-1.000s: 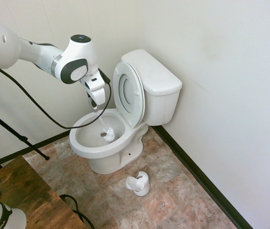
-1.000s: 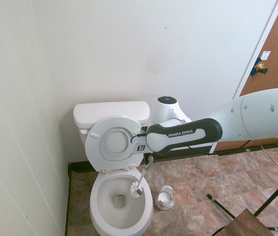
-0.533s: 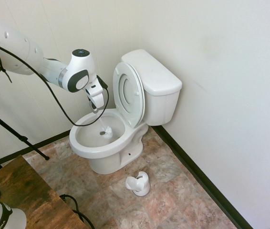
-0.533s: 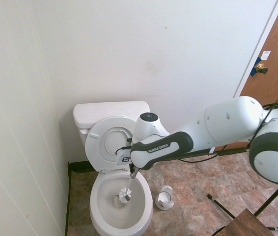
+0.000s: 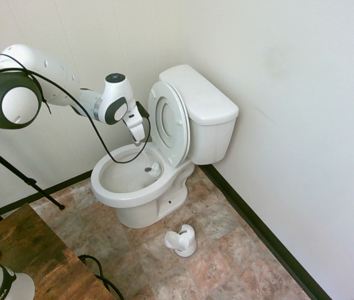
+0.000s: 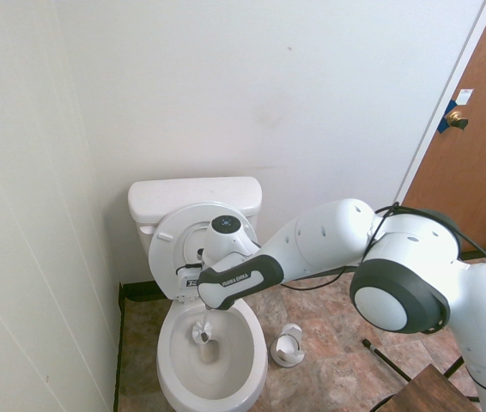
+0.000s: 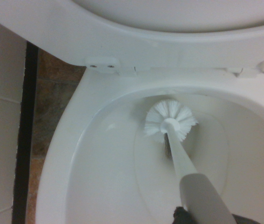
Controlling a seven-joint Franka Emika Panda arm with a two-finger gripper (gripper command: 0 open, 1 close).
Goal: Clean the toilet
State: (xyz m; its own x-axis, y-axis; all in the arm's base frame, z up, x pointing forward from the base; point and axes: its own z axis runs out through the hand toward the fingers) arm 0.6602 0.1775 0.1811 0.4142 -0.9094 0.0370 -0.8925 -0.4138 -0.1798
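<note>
The white toilet (image 5: 197, 100) stands in the corner with its seat and lid (image 5: 168, 122) raised against the tank. My gripper (image 5: 141, 134) hangs over the back of the bowl, just in front of the raised seat, shut on the handle of a white toilet brush. The brush head (image 5: 154, 169) is down inside the bowl near its back wall. From the other side, the gripper (image 6: 203, 305) is above the bowl and the brush head (image 6: 202, 333) sits beside the drain. In the wrist view the bristles (image 7: 170, 120) press on the wet inner wall of the bowl (image 7: 99, 163), below the seat hinges.
A small white brush holder (image 5: 182, 240) stands on the tiled floor by the toilet's base, also seen as the brush holder (image 6: 288, 345) from the other side. A wooden table (image 5: 33, 256) is at the near left. A brown door (image 6: 475, 163) is at the right. Walls close in behind and beside the toilet.
The arm has swung toward the raised seat. It carried the brush head from the side of the bowl nearest the brush holder to the back, beside the drain. The grip has stayed shut.
</note>
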